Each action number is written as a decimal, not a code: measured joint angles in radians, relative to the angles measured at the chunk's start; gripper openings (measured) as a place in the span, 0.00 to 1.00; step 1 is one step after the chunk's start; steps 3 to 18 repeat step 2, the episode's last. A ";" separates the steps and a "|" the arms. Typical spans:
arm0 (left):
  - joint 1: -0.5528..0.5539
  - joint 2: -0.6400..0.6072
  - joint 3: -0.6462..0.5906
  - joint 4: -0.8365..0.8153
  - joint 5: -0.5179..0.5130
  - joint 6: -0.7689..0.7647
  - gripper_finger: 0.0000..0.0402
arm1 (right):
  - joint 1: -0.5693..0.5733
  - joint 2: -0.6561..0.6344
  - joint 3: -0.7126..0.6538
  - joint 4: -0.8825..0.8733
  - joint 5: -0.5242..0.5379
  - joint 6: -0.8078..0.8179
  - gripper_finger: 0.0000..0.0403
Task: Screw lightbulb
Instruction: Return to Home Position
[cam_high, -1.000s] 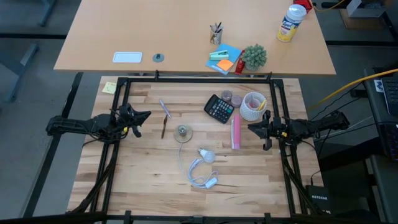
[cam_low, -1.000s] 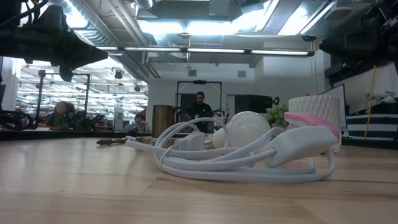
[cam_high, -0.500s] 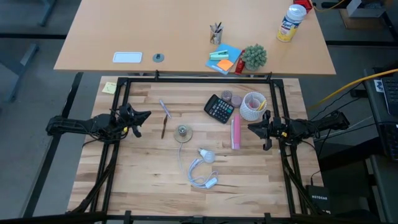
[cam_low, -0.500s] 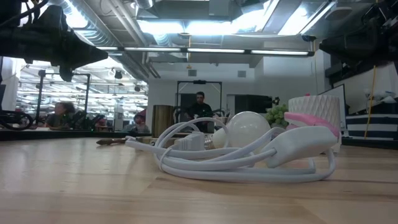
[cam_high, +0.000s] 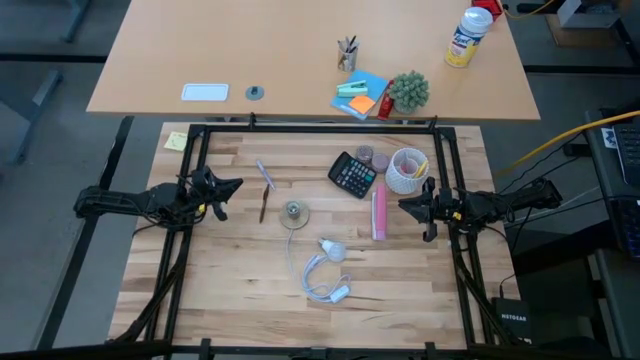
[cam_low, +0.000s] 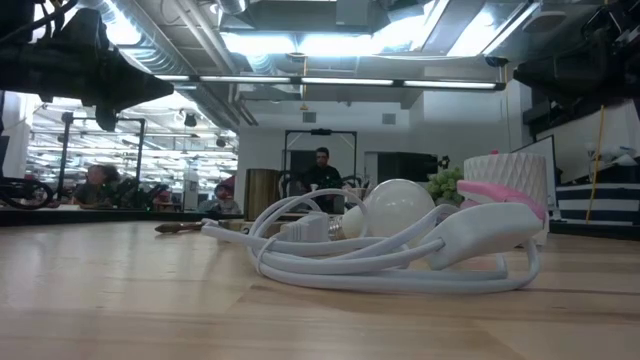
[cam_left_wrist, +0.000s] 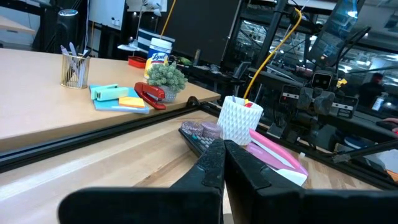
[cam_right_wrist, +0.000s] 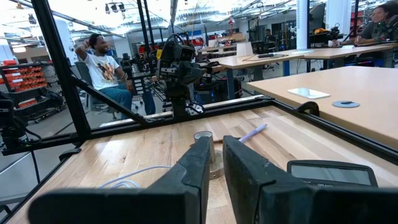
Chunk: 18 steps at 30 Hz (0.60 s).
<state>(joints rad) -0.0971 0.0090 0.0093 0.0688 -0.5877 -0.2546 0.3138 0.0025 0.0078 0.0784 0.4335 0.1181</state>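
The small frosted-white lightbulb (cam_high: 331, 248) lies on its side on the wooden table, just right of the middle; it also shows in the low view (cam_low: 398, 205). It lies against the looped white cord (cam_high: 318, 278) of the lamp socket (cam_high: 341, 294), which stands farther from the near edge. My left gripper (cam_high: 236, 185) hovers at the table's left side, shut and empty. My right gripper (cam_high: 403, 206) hovers at the right side, shut and empty. Both are well apart from the bulb.
The lamp's round base with the upright metal socket on it lies left of and beyond the bulb. A calculator (cam_high: 353, 174), a white patterned cup (cam_high: 407, 170), a pink tool (cam_high: 379, 213) and a pen (cam_high: 265, 174) lie toward the far side. People are in the room behind.
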 joint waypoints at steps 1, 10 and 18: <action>0.000 0.000 0.000 0.000 0.000 0.000 0.00 | 0.000 0.000 0.000 0.000 0.000 0.000 0.13; 0.000 0.000 0.000 0.000 0.000 0.000 0.00 | 0.000 0.000 0.000 0.000 0.000 0.000 0.13; 0.000 0.000 0.000 0.000 0.000 0.000 0.00 | 0.000 0.000 0.000 0.000 0.000 0.000 0.13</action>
